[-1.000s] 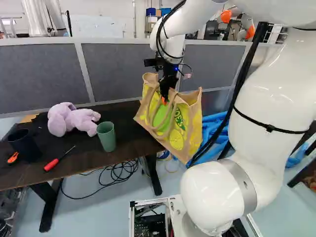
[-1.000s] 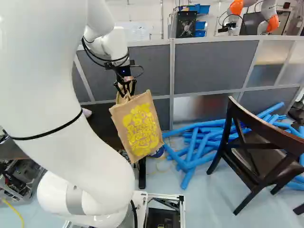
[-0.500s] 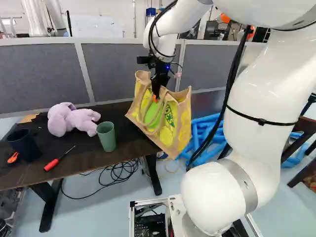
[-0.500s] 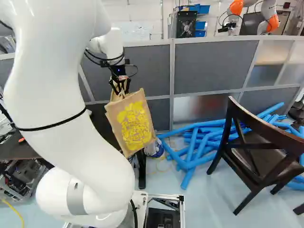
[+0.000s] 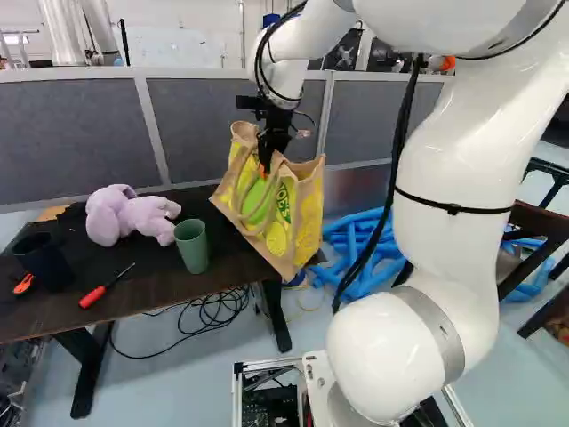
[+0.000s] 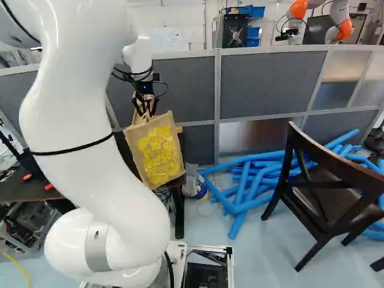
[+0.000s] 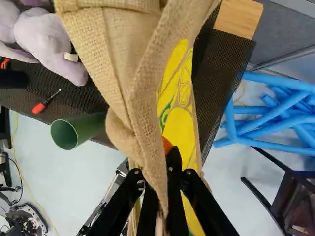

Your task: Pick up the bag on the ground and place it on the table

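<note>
My gripper point(image 5: 265, 167) is at the top of the yellow-and-tan bag point(image 5: 307, 213), over the right end of the dark table point(image 5: 160, 271) in the left base view. In the wrist view the gripper point(image 7: 168, 150) is shut on the bag's tan fabric point(image 7: 142, 83), with only a bit of orange pad showing. The bag hangs tilted, its printed side point(image 6: 159, 153) facing the right base view. Part of it overlaps the table's end; whether its bottom touches the tabletop I cannot tell.
A purple plush toy point(image 5: 133, 213), green cup point(image 5: 191, 246), dark cup point(image 5: 44, 261) and red screwdriver point(image 5: 105, 286) are on the table. Blue tubes point(image 6: 240, 180) and a wooden chair point(image 6: 327, 186) stand right of it. Grey partitions run behind; another robot point(image 6: 339, 24) is beyond them.
The arm has swung left in both base views, carrying the gripped bag from beside the table's right end to over it. The base has not moved.
</note>
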You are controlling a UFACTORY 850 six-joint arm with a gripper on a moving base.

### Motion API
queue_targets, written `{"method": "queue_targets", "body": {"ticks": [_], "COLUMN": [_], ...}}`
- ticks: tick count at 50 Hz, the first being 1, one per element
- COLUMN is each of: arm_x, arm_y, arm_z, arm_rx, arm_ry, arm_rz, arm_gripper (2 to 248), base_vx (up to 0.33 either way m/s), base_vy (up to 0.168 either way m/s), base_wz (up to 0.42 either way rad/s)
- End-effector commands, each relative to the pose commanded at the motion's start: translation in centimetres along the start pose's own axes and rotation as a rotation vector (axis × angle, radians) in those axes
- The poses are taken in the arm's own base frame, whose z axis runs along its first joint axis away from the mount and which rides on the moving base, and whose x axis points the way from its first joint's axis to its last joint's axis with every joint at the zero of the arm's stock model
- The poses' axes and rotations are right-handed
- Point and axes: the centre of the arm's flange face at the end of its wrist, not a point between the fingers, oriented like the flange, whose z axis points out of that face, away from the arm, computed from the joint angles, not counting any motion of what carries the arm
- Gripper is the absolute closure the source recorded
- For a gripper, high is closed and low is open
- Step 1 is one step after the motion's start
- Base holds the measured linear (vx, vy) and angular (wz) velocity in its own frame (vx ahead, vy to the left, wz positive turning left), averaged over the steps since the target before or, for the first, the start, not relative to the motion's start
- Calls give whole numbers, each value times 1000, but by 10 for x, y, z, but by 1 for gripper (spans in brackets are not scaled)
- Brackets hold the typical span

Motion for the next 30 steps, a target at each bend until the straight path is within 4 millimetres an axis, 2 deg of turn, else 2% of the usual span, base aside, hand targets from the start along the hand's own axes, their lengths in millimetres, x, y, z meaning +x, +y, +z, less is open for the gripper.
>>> {"method": "queue_targets", "body": {"ticks": [30], "arm_x": [36], "arm_y": [11], "arm_z": [5], "arm_rx": [-40], "arm_ry": [-5], "arm_rz": [-40], "arm_gripper": [228], "base_vx": [0], "base_vy": [0], "base_wz": [0]}}
